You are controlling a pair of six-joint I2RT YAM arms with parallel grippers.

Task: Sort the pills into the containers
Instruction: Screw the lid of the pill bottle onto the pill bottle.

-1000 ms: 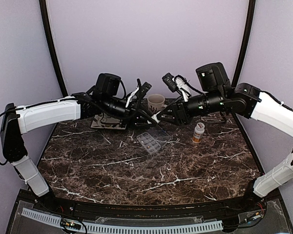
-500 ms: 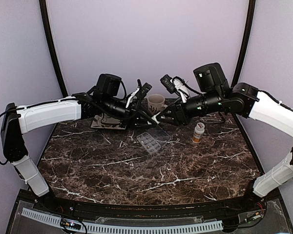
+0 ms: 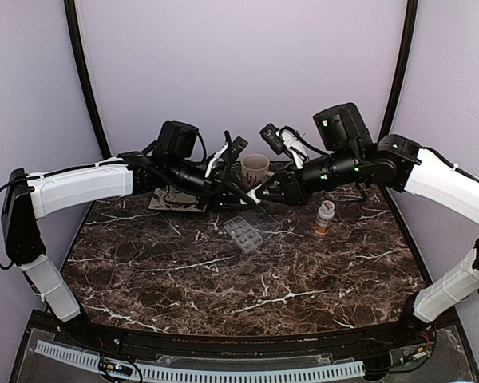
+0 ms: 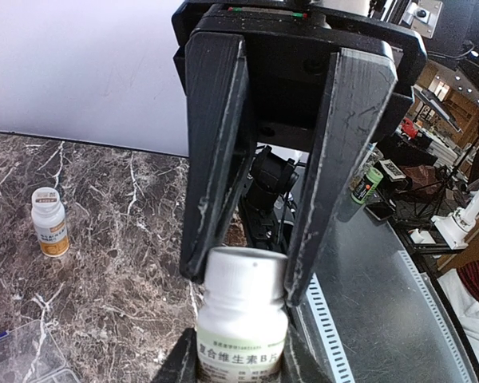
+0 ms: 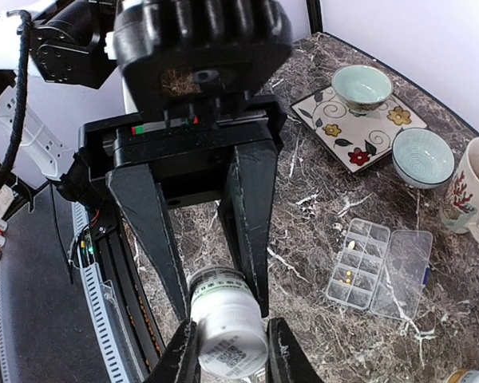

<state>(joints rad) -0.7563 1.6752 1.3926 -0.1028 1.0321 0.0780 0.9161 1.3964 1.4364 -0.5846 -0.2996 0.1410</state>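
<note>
The left gripper [image 4: 239, 359] and right gripper [image 5: 227, 351] each had jaws clenched on one white bottle [image 4: 241, 319], above the surface [image 3: 303, 279], on the containers' [image 3: 245, 232] far side.

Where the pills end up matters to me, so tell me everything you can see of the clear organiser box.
The organiser box is clear plastic, rectangular, split into two rows of small compartments. Its hinged lid is open and lies flat beside it. One compartment holds a small pale piece, another a small yellow one; the rest look empty. It lies flat on the marble table, and nothing else touches it.
</note>
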